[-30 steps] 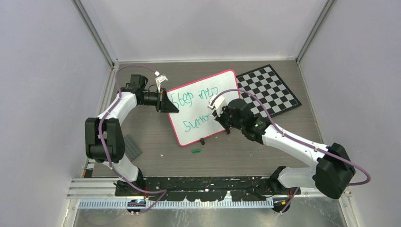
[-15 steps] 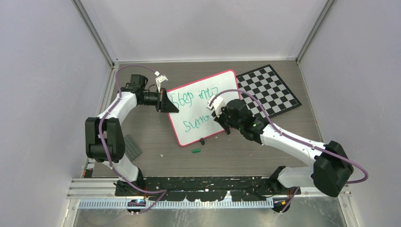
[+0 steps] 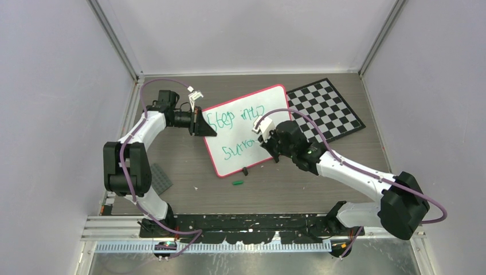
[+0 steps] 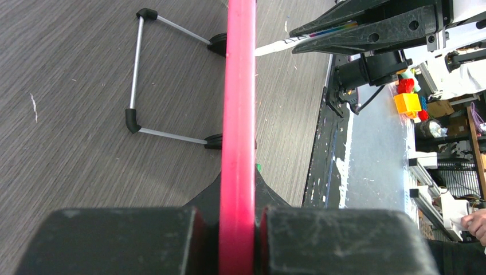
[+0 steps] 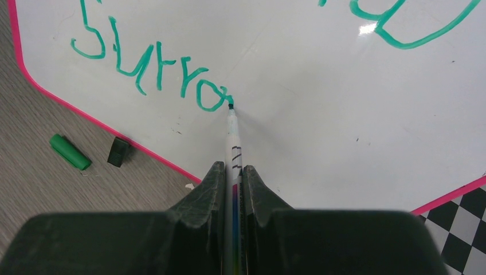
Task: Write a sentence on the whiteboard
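Though capless, marker on whiteboard

whiteboard glossy, smooth; table matt woodgrain, perhaps laminate

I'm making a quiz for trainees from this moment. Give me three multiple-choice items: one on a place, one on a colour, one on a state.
1. Where is the marker cap? A on the table beside the whiteboard; B on the whiteboard; C under it.
2. The writing is: A blue; B green; C black.
3. The left fingers are: A open; B shut on nothing; C shut on the whiteboard's rim.
Answers: 1 A, it lies on wood outside the rim; 2 B, green strokes; 3 C, the pink rim is clamped between them.
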You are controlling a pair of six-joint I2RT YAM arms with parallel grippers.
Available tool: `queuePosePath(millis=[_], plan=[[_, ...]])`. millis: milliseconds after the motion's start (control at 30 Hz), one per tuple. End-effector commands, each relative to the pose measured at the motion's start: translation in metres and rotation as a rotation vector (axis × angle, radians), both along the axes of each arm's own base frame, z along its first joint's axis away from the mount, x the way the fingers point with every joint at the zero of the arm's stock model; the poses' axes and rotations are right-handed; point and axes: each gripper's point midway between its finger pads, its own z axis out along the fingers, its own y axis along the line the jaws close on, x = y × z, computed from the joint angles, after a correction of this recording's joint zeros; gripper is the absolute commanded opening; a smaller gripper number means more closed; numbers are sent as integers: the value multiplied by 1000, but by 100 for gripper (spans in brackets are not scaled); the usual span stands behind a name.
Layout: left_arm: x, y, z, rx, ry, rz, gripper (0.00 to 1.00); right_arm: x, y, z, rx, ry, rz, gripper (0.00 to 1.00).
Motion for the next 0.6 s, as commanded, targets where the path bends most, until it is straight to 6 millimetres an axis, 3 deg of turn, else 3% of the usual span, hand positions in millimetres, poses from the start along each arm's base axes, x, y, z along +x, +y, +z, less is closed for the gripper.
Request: queuePosePath(millis=[0,233,567], plan=[[-22,5,-30,111,158,13,0,1,-14,-6,-30,-3,-36,0],[-22,5,-29,110,156,14,0,-5,-18,-11,-55,-1,-7,0],[-20,5,-28,110,153,19,0,11,-15,14,-28,-57,-28,0]])
